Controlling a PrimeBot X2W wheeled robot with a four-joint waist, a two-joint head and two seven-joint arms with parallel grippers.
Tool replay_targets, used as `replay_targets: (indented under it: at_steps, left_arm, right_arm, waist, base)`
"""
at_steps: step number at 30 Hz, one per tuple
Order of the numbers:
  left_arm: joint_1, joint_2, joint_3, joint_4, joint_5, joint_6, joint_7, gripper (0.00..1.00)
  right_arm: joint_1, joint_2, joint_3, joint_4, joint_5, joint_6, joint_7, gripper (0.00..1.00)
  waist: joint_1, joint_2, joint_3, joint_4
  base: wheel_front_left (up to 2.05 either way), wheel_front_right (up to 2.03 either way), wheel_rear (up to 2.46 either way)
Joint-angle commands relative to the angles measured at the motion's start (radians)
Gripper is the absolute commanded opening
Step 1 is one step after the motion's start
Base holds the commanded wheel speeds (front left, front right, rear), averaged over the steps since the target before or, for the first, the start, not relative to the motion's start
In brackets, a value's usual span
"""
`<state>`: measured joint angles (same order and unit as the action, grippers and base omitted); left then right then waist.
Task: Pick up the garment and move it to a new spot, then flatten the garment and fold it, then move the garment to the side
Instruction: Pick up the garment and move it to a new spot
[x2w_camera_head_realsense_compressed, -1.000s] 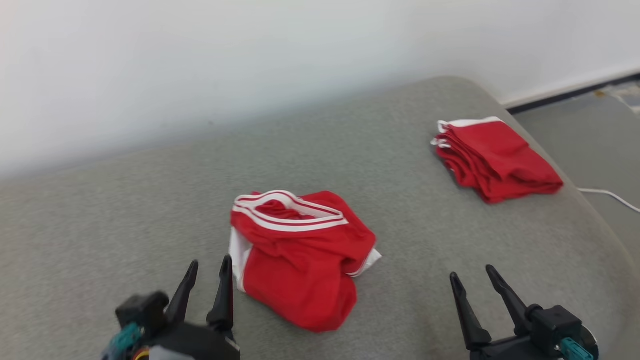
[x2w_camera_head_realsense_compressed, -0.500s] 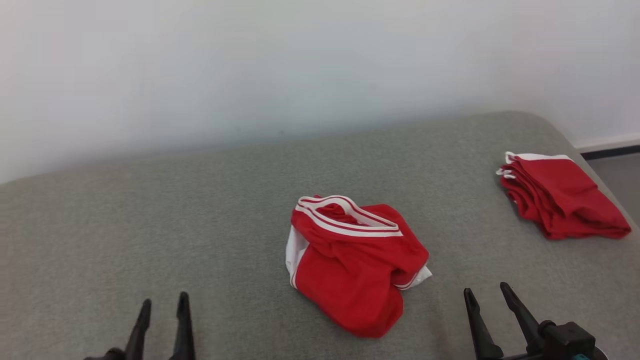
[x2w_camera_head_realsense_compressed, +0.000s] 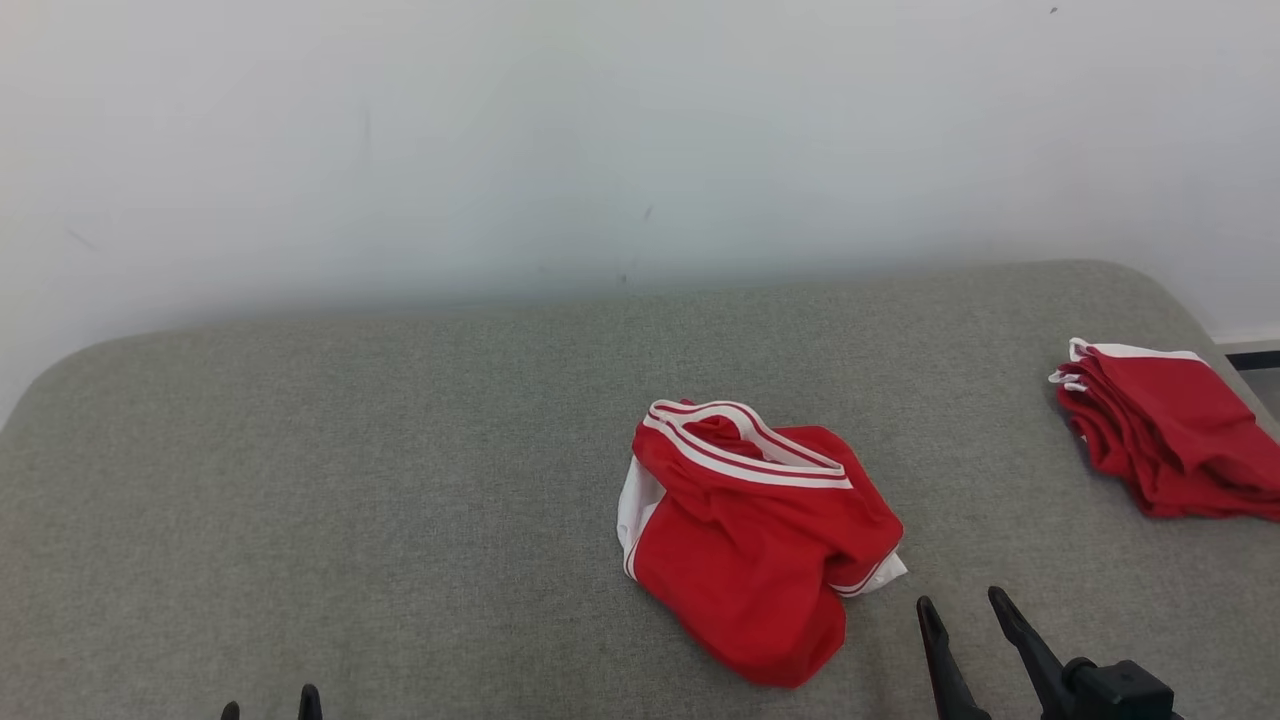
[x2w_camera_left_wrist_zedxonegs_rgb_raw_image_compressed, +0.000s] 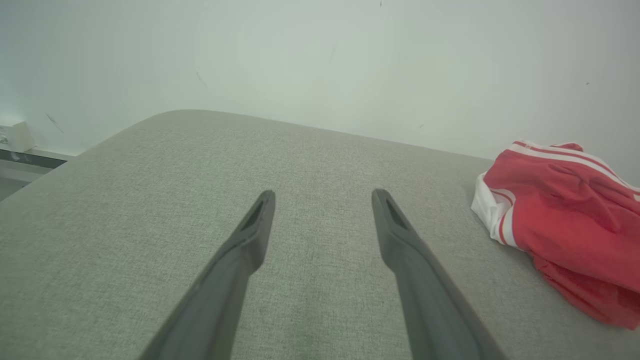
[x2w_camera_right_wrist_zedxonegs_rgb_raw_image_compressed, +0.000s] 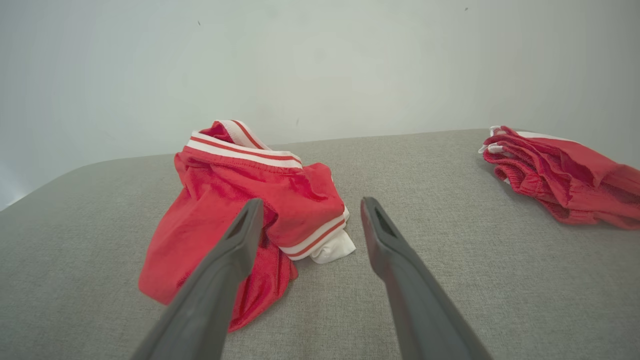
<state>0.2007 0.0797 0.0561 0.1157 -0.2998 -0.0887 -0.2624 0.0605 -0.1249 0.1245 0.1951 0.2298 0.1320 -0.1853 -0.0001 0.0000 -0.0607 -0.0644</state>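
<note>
Two red things lie on the grey padded surface (x2w_camera_head_realsense_compressed: 400, 450): the crumpled garment (x2w_camera_head_realsense_compressed: 750, 560), its white-striped waistband uppermost, sits right of the middle, and a folded red pile (x2w_camera_head_realsense_compressed: 1170, 440) rests well apart from it at the far right edge. The right jaws stand wide open and empty, their fingers (x2w_camera_head_realsense_compressed: 940, 665) near the garment's front right corner, not touching it. The left jaws, likewise spread wide and holding nothing, hover over bare fabric well to the garment's left, fingertips (x2w_camera_head_realsense_compressed: 310, 702) at the head view's bottom edge. A pale wall (x2w_camera_head_realsense_compressed: 600, 150) rises behind
</note>
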Motion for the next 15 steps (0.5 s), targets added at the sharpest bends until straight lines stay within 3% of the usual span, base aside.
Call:
replay_targets:
  at_steps: [1,15]
  left_arm:
    - [0.012,-0.004,0.007,0.000,0.009,-0.006,-0.003,1.00]
    - [0.022,-0.023,0.038,0.005,0.037,-0.031,-0.003,1.00]
  right_arm:
    - [0.009,0.002,-0.003,0.005,0.000,-0.003,-0.007,1.00]
    - [0.014,0.015,-0.041,0.059,-0.005,-0.003,-0.031,1.00]
  waist:
    - [0.0001,0.0000,-0.002,0.005]
    - [0.0001,0.0000,-0.005,-0.004]
  base:
    - [0.00,0.00,0.00]
    - [0.00,0.00,0.00]
